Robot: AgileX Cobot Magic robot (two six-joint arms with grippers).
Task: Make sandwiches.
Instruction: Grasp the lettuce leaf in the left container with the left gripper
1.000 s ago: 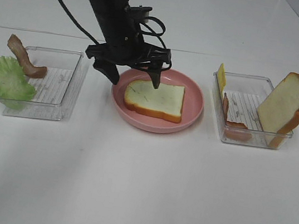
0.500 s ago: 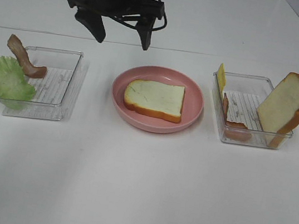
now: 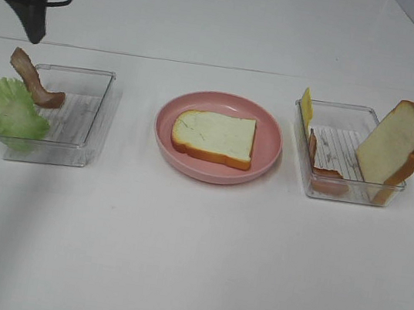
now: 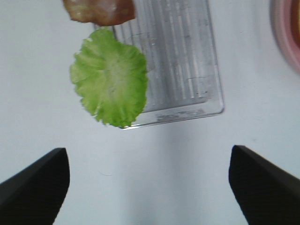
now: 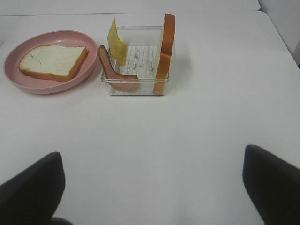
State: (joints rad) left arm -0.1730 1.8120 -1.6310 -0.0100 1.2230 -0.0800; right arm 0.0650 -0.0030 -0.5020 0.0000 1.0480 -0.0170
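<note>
**A:** Where do we stand with the sandwich?

**B:** We have only its base: one bread slice (image 3: 214, 137), white with an orange-brown crust, lying flat on the pink plate (image 3: 211, 176). The lettuce (image 4: 110, 84), thin and ruffled, hangs half over a corner of the left tray (image 4: 187, 56). A bacon strip (image 4: 99, 10) is propped on the rim just beside it.

**A:** And our hands?

**B:** Our left hand (image 4: 150, 187) hangs above the worktop (image 3: 191, 262) near that tray, fingers spread wide, holding nothing. Our right hand (image 5: 152, 192) is just as wide and empty. It faces the right tray (image 5: 136, 89), where the cheese slice (image 5: 117, 42), a second bacon strip (image 5: 112, 72) and the top bread slice (image 5: 164, 56) wait.

**A:** What worries us?

**B:** A pinch at the overhanging leaf could catch the rim and drag the light tray, or knock the bacon off. The leaf is thin, so we think it may also slip.
</note>
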